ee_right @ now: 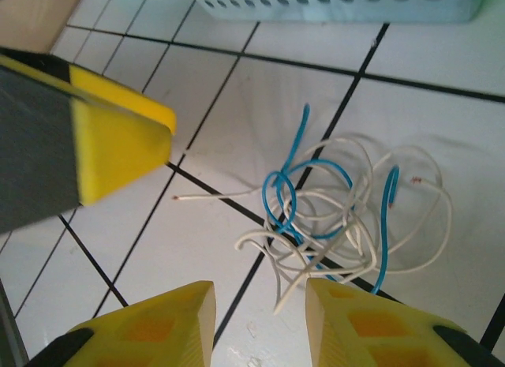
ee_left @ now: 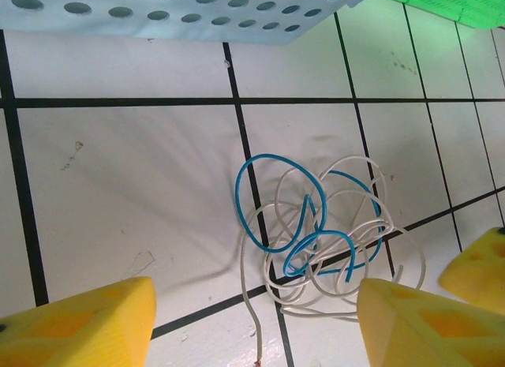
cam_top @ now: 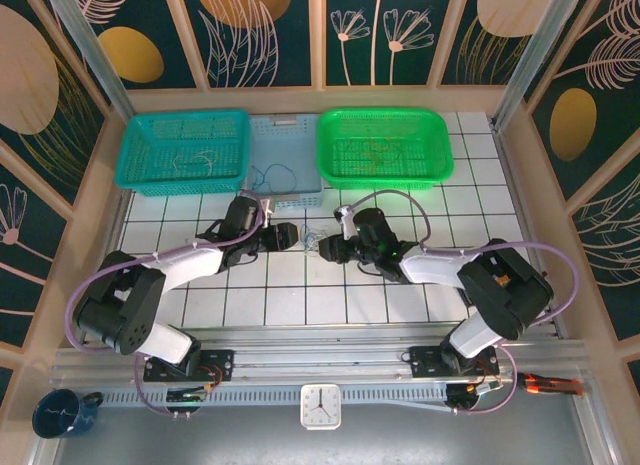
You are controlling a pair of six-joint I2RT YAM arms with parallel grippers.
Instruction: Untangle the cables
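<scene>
The cables (cam_top: 308, 234) lie as a small tangle of blue and whitish wires on the white tiled table, between my two grippers. In the left wrist view the tangle (ee_left: 318, 239) rests just beyond my left gripper (ee_left: 252, 327), whose yellow fingers (ee_left: 87, 320) stand wide apart with nothing between them. In the right wrist view the tangle (ee_right: 274, 195) sits just ahead of my right gripper (ee_right: 260, 327). That gripper is open, and a loose whitish strand end lies in front of the gap, ungripped. In the top view the left gripper (cam_top: 290, 235) and right gripper (cam_top: 325, 247) face each other closely.
Three baskets line the back: teal (cam_top: 185, 150), light blue (cam_top: 285, 160) and green (cam_top: 383, 145), each holding a thin wire. The light blue basket's wall (ee_left: 181, 12) is close behind the tangle. The other arm's yellow finger (ee_right: 110, 146) hangs near the tangle.
</scene>
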